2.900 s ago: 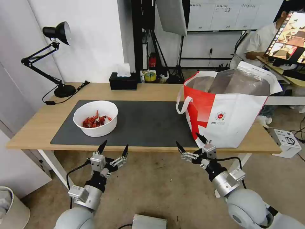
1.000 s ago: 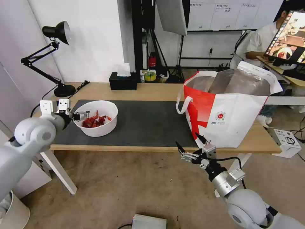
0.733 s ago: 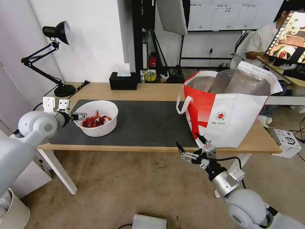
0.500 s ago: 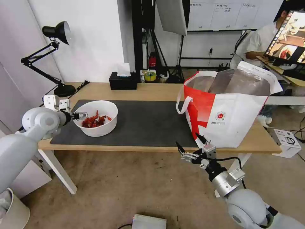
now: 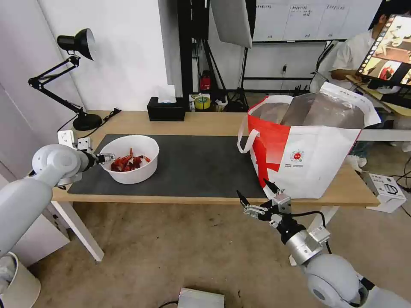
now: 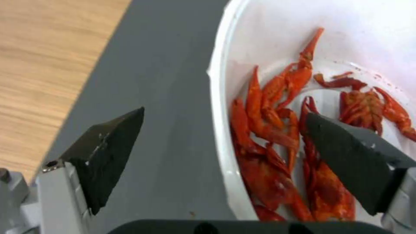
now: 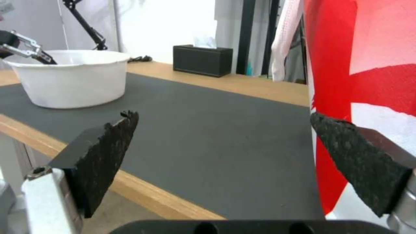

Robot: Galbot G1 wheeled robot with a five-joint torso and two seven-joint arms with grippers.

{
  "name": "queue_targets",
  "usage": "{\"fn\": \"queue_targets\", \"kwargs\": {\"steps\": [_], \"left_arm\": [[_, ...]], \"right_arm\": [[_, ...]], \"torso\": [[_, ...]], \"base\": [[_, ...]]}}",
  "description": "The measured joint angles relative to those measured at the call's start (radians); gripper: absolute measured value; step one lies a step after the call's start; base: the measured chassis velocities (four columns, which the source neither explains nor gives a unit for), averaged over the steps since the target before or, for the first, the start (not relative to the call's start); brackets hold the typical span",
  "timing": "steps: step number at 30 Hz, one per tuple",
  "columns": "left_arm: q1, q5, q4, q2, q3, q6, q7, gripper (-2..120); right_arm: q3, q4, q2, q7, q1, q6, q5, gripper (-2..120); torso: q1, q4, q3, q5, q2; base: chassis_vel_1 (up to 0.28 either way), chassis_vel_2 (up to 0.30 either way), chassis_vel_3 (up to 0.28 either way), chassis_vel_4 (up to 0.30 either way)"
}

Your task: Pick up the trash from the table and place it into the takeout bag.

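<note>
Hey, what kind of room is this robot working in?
Probably an office or lab staged for recording: a long wooden desk with a desk lamp, a softbox light on a stand behind it, and whiteboards on the far wall.

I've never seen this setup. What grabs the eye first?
The big red-and-white takeout bag standing open at the table's right end. Then the white bowl of red shells on the dark mat, the open left gripper straddling its rim, one finger inside.
</note>
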Motion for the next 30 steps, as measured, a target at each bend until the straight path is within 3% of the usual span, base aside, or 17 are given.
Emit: {"fn": "queue_targets", "kwargs": {"steps": [10,17,26,28,30], "left_arm": [[0.007,-0.019,0.007,0.006,0.002,-0.001,-0.008,71],[0.016,-0.027,-0.011,0.014,0.000,-0.002,-0.015,40],[0.027,-0.036,-0.030,0.009,-0.004,-0.002,-0.015,12],[0.030,-0.044,-0.037,0.009,-0.004,-0.003,-0.006,0],[0.032,-0.045,-0.039,0.008,-0.004,-0.003,-0.006,0]], "right_arm": [[0.000,0.000,0.000,0.000,0.000,0.000,0.000,100],[0.000,0.000,0.000,0.000,0.000,0.000,0.000,100],[0.000,0.000,0.000,0.000,0.000,0.000,0.000,100],[0.000,0.000,0.000,0.000,0.000,0.000,0.000,100],[0.000,0.000,0.000,0.000,0.000,0.000,0.000,100]], "torso": [[0.000,0.0001,0.000,0.0001,0.000],[0.000,0.0001,0.000,0.0001,0.000],[0.000,0.0001,0.000,0.0002,0.000],[0.000,0.0001,0.000,0.0001,0.000],[0.000,0.0000,0.000,0.0003,0.000]], "base": [[0.000,0.000,0.000,0.000],[0.000,0.000,0.000,0.000],[0.000,0.000,0.000,0.000],[0.000,0.000,0.000,0.000],[0.000,0.000,0.000,0.000]]}}
